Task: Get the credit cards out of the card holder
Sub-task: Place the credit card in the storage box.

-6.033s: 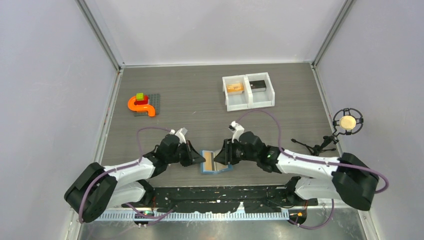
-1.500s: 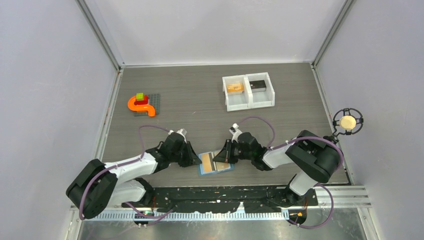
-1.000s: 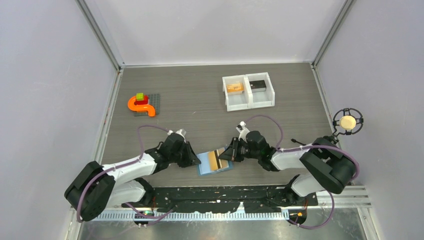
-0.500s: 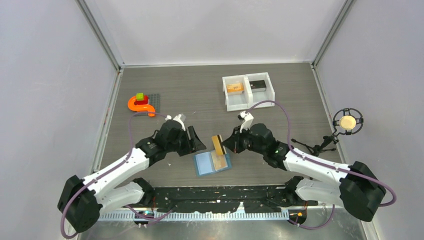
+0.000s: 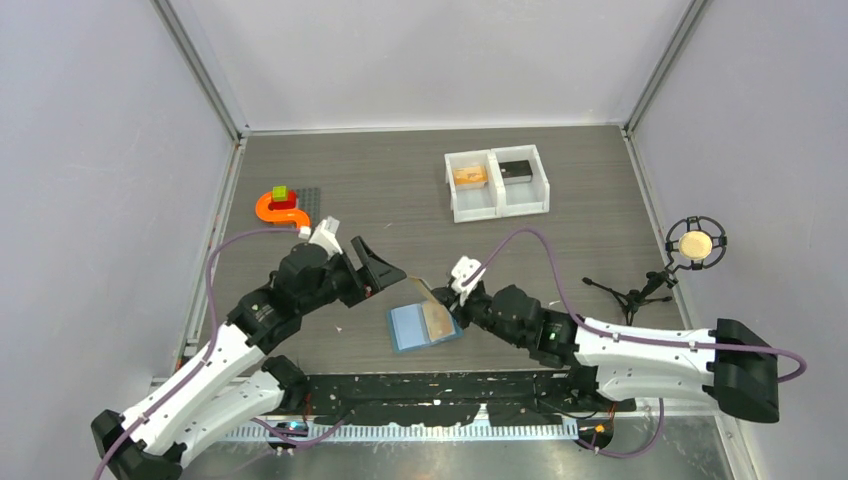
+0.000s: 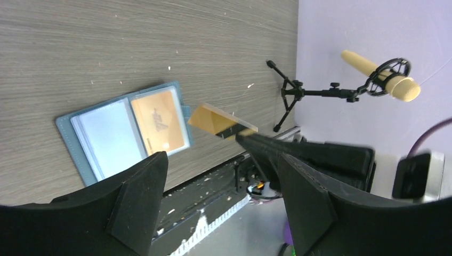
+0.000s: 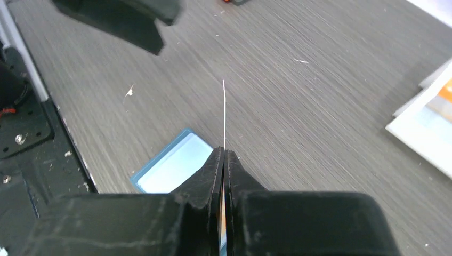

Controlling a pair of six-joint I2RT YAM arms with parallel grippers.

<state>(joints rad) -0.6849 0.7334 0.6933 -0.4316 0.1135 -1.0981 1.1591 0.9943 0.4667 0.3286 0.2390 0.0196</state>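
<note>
Near the front edge of the table [image 5: 380,180], between the two arms, we see the card holder [image 5: 412,327] lying open and flat, its inner side up. In the overhead view its left half shows pale blue pockets, and its right half carries a pocketed card [image 5: 437,321], orange-yellow with a small marking that is too small for us to read. The left wrist view shows the same layout, with the card holder [image 6: 101,138] spread on the wood grain and the pocketed card [image 6: 160,126] in its sleeve.

Just beside the holder's far right corner, a credit card [image 5: 427,293] is raised off the table and tilted. It is orange-yellow with a darker strip along one edge [image 6: 221,121]. We find the right gripper [image 5: 448,303] clenched on one end of it. From the right wrist camera the card appears edge-on as a thin pale line [image 7: 224,112] rising out of the pressed-together fingertips [image 7: 233,165]. In the left wrist view the card looks clear of the holder.

To the left, the left gripper [image 5: 385,272] hangs above the table with its jaws spread wide and nothing between them.

Farther back, we note a white tray [image 5: 497,213] with an orange-yellow item in its left compartment and a dark one in its right. At far left lies an orange curved toy piece [image 5: 278,212] on a grey baseplate [image 5: 308,198]. A microphone [image 5: 696,243] on a small stand sits by the right wall.
</note>
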